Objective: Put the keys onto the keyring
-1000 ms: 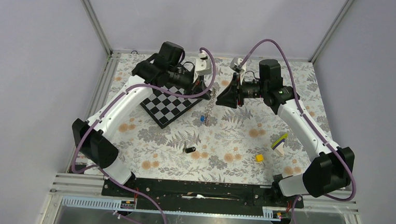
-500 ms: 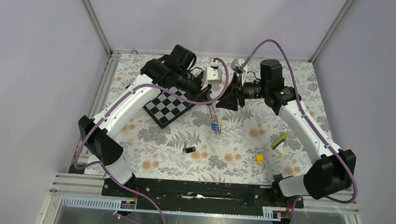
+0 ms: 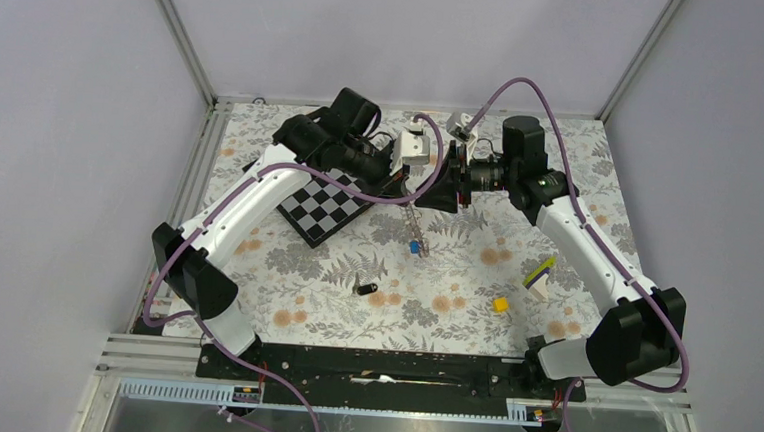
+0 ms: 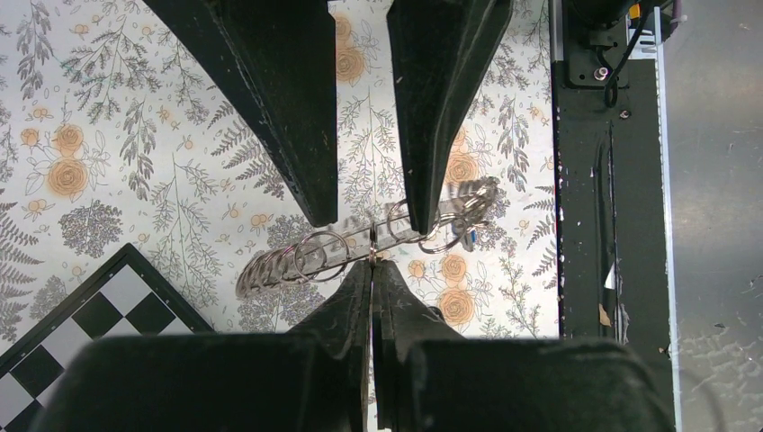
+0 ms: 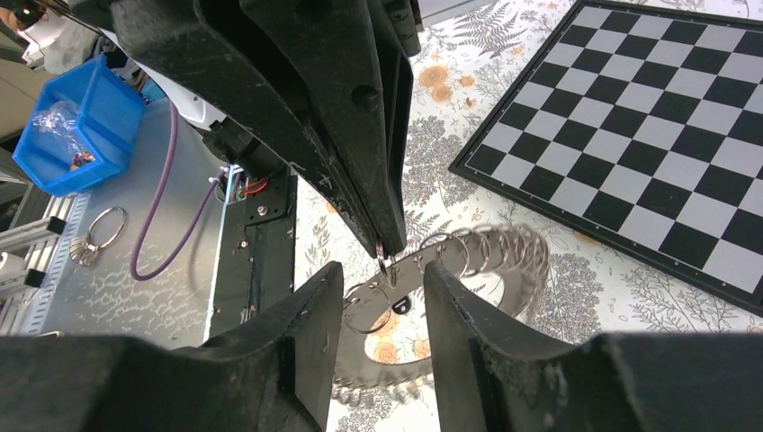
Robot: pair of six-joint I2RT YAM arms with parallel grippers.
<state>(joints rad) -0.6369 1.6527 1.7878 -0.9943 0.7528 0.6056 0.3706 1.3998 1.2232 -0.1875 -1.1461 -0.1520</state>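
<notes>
**Top view:** The left gripper (image 3: 409, 190) and right gripper (image 3: 439, 193) meet over the far middle of the desk (image 3: 451, 325). The keyring (image 3: 413, 216) dangles between them. The blue key (image 3: 412, 246) hangs at its low end and looks already threaded. The black key (image 3: 362, 288) lies loose at 7 o'clock from it, so I judge about half the task remains. The chessboard (image 3: 324, 204) crowds 9 o'clock, while 5 o'clock is roomier.

**Left wrist:** The left gripper (image 4: 372, 263) has its jaws closed, pinching one coil of the keyring (image 4: 306, 261). At 12 o'clock the right gripper (image 4: 373, 225) has its jaws parted, straddling the ring.

**Right wrist:** The right gripper (image 5: 382, 270) has its jaws apart with the keyring (image 5: 486, 250) running through the gap. I cannot tell whether they touch it. The chessboard (image 5: 648, 135) edge sits at 2 o'clock.
</notes>
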